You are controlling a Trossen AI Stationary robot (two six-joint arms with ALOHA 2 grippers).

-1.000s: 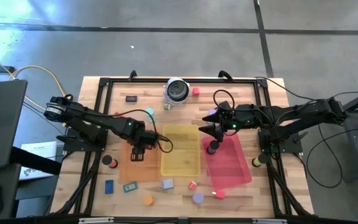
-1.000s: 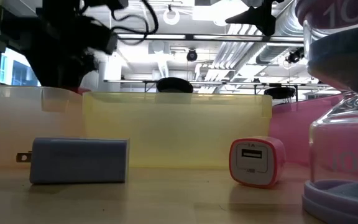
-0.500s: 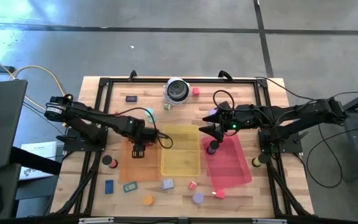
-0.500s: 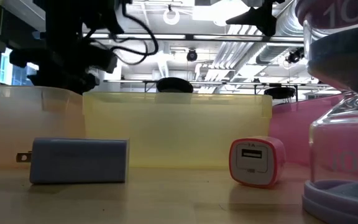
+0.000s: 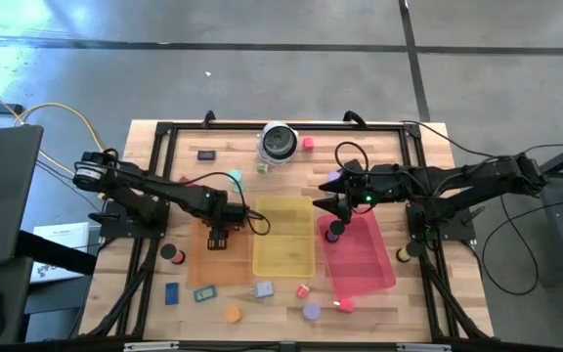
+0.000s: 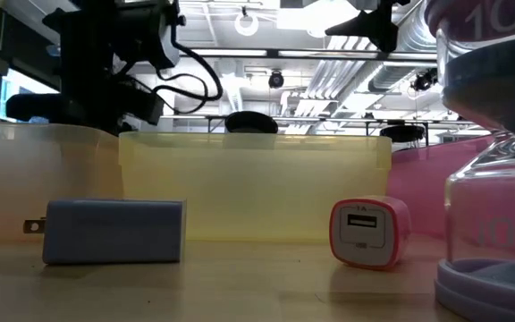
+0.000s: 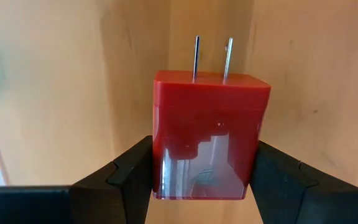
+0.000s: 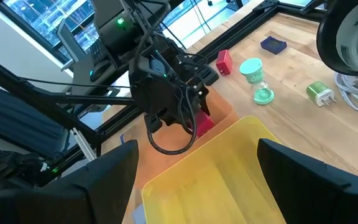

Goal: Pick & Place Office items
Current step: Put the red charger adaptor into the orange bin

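My left gripper (image 5: pixel 217 235) points down over the orange tray (image 5: pixel 218 266) and is shut on a red charger block (image 7: pixel 207 134) with two metal prongs. The same charger (image 8: pixel 201 124) shows under that arm in the right wrist view. My right gripper (image 5: pixel 332 203) hangs open above the far left corner of the pink tray (image 5: pixel 365 259), over a dark purple hourglass (image 5: pixel 334 232) that stands in the tray. A yellow tray (image 5: pixel 283 237) lies between the two. In the low view the orange tray's wall (image 6: pixel 43 179) hides the left fingers. My left gripper pinches the red charger between its two fingers, one on each side face (image 7: pixel 159 167), at the end away from the prongs. The fingers come from above, pointing down. The charger lies level, prongs sideways, over the tray floor; whether it touches the floor I cannot tell.
Loose pieces lie near the front edge: a grey-blue charger (image 6: pixel 114 231), a pink-and-white charger (image 6: pixel 369 233), a purple hourglass (image 6: pixel 494 179), a blue block (image 5: pixel 171 291), an orange disc (image 5: pixel 233 314). A silver-and-black round object (image 5: pixel 279 142) and a teal hourglass (image 8: pixel 257 78) stand at the back.
My left gripper has gone down toward the orange tray with the red charger, still shut on it and still pointing down. My right gripper has kept still.
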